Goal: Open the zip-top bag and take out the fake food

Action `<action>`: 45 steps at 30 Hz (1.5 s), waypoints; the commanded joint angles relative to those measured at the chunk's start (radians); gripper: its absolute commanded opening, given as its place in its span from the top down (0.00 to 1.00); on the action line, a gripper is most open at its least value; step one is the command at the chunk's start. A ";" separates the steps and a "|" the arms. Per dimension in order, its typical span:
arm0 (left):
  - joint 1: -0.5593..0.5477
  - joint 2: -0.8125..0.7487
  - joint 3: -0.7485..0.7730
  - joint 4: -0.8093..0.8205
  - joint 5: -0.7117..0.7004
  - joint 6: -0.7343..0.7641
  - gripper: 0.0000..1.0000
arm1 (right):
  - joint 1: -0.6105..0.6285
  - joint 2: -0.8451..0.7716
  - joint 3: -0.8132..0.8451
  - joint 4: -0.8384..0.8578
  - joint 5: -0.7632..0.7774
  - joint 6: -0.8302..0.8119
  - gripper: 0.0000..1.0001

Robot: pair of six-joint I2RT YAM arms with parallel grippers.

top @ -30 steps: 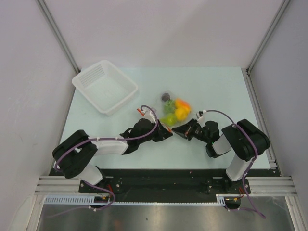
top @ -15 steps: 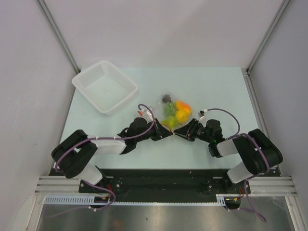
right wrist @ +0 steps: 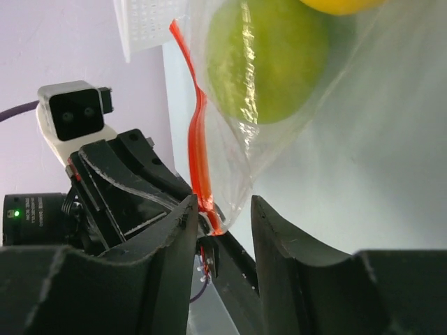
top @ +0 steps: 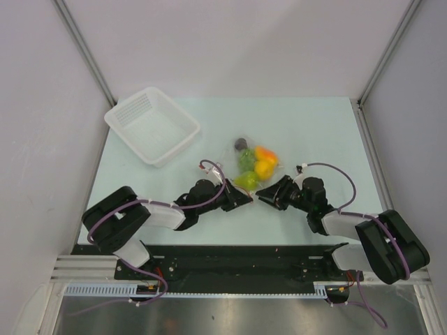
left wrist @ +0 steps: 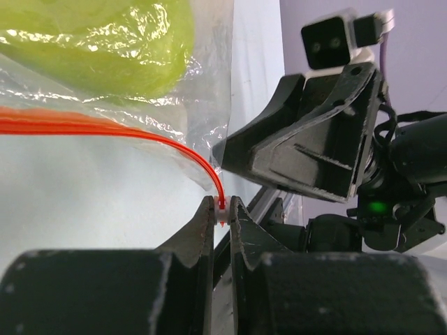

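The zip-top bag lies mid-table, with the fake food inside: a dark round piece, orange and yellow fruit and a green pear. My left gripper is at the bag's near corner. In the left wrist view it is shut on the end of the red-orange zip strip, with the pear behind plastic. My right gripper faces it. In the right wrist view it is open around the same corner, and the strip lies against the left finger.
A white slotted basket stands at the back left and also shows in the right wrist view. The two grippers nearly touch tip to tip. Grey walls close in the left, right and back of the table.
The right arm has stretched out low toward the near right while its gripper stayed at the bag's corner. Both grippers and the bag's near corner have shifted slightly toward the near edge.
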 commanded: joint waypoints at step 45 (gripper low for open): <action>-0.077 -0.160 -0.058 -0.195 -0.317 -0.062 1.00 | 0.125 -0.093 -0.027 -0.043 0.152 0.125 1.00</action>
